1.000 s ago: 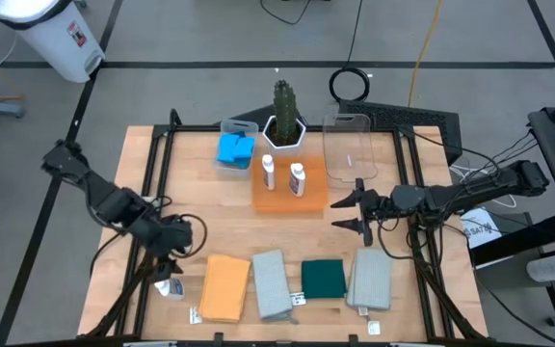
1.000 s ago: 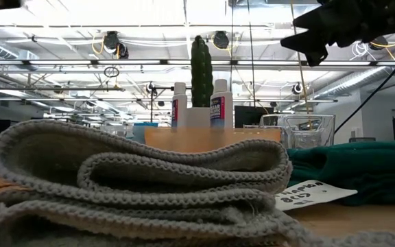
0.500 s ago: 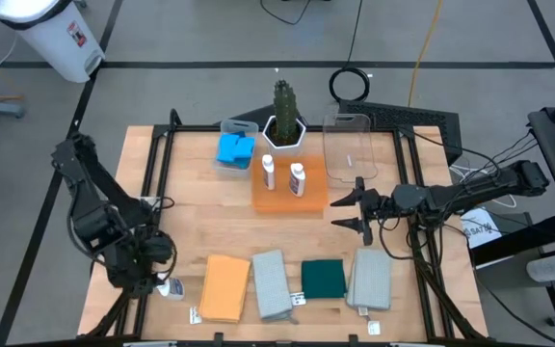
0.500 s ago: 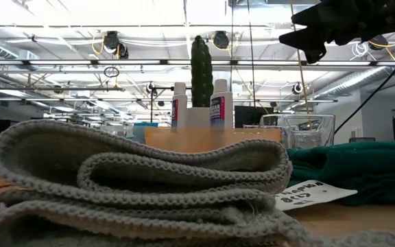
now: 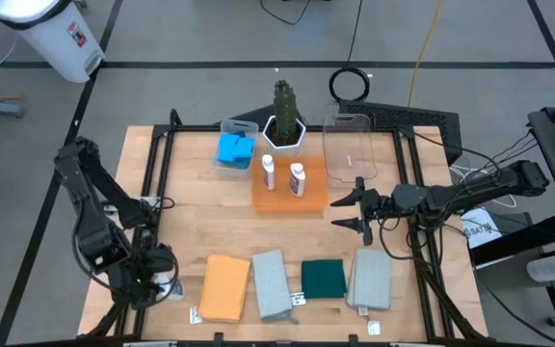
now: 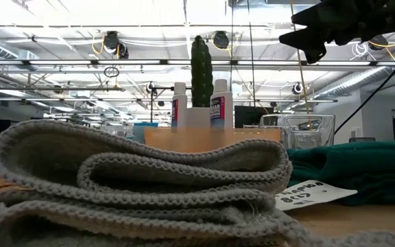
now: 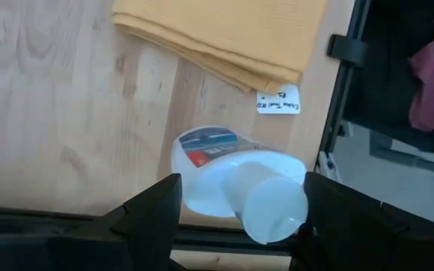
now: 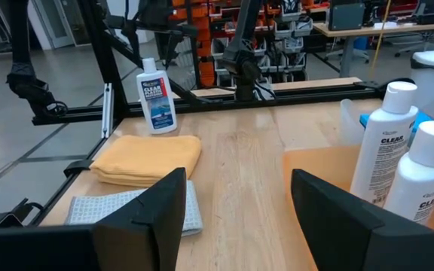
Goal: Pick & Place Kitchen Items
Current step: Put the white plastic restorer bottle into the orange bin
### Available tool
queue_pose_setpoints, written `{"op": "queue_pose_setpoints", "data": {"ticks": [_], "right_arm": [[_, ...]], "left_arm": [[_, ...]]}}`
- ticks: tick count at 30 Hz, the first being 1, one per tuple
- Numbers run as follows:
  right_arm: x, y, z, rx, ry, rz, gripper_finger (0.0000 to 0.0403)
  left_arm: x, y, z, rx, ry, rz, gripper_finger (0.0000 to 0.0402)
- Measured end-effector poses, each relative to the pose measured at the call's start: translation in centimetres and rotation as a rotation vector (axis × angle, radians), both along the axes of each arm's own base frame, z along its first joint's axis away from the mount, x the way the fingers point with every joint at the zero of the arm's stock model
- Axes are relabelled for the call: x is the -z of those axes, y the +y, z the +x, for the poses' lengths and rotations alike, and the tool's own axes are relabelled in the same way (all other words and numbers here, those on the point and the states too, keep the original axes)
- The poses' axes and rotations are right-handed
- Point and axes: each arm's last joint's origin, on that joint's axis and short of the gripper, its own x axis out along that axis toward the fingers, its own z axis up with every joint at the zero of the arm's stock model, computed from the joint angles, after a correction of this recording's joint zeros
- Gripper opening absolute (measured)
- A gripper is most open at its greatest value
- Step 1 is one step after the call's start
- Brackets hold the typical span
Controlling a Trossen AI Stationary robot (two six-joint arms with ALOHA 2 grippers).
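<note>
One bottle, front left corner: white bottle [image 7: 236, 181] stands by the orange cloth [image 5: 224, 286].
Left gripper [image 5: 147, 280]: has swung down over this bottle; jaws wide, straddling it, not closed; grasp judged next.
Right gripper [image 5: 355, 212]: unchanged, jaws wide, hovering mid-table.
Cloths: four.
Tray bottles [image 5: 282, 176]: two.
Sponges [image 5: 234, 149]: uncountable.

This is a robotics lab or workshop in a large industrial hall. The low view shows a high ceiling [image 6: 81, 41] of bright light strips, steel trusses and hanging cables. The wooden counter [image 5: 210, 222] sits in a black metal frame on a grey concrete floor [image 5: 162, 39] marked with dark tape lines, with loose cables and a white bin [image 5: 51, 34] nearby. Workbenches and orange shelving [image 8: 202, 15] fill the background.
</note>
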Motion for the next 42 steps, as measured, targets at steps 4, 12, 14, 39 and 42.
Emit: {"op": "queue_pose_setpoints", "data": {"ticks": [4, 12, 14, 39, 42], "right_arm": [[0.0, 0.0, 0.0, 0.000, 0.000, 0.000, 0.0210], [-0.1, 0.0, 0.0, -0.001, -0.009, -0.011, 0.0210], [-0.2, 0.0, 0.0, -0.002, -0.020, -0.017, 0.0210], [-0.4, 0.0, 0.0, -0.003, -0.040, -0.023, 0.0210], [-0.4, 0.0, 0.0, -0.003, -0.039, -0.023, 0.0210]], "left_arm": [[0.3, -0.3, 0.0, 0.009, 0.043, -0.008, 0.0278], [0.2, -0.5, 0.2, 0.019, 0.016, -0.025, 0.0168], [0.2, -0.5, 0.3, 0.024, -0.005, -0.017, 0.0135], [-1.6, 3.5, 1.8, -0.002, -0.180, 0.049, 0.0118], [-2.2, 4.8, 2.2, 0.023, -0.243, 0.080, 0.0118]]}}
